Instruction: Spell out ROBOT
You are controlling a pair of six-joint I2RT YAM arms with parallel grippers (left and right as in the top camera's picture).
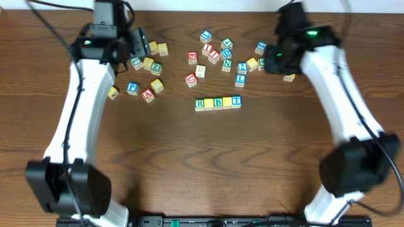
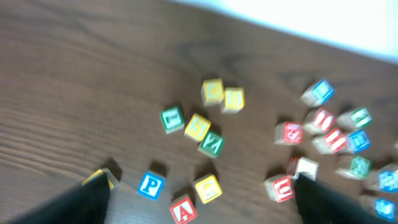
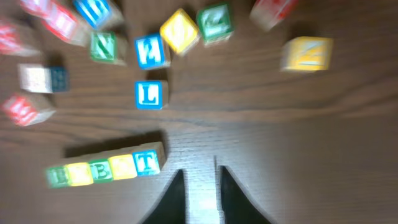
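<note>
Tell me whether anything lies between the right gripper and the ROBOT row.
Nothing visible does. In the right wrist view only bare table lies between the right gripper and the blue T cube ending the ROBOT row; the blue L cube sits farther up, off that path.

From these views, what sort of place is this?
Likely a robotics lab bench: a white left arm and right arm flank a wood-grain table strewn with alphabet cubes, five in a row.

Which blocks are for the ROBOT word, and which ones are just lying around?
Job: green R cube, green B cube, blue T cube, two yellow cubes, all in one row.
Lying about: blue P cube, red A cube, blue L cube, other loose cubes.
</note>
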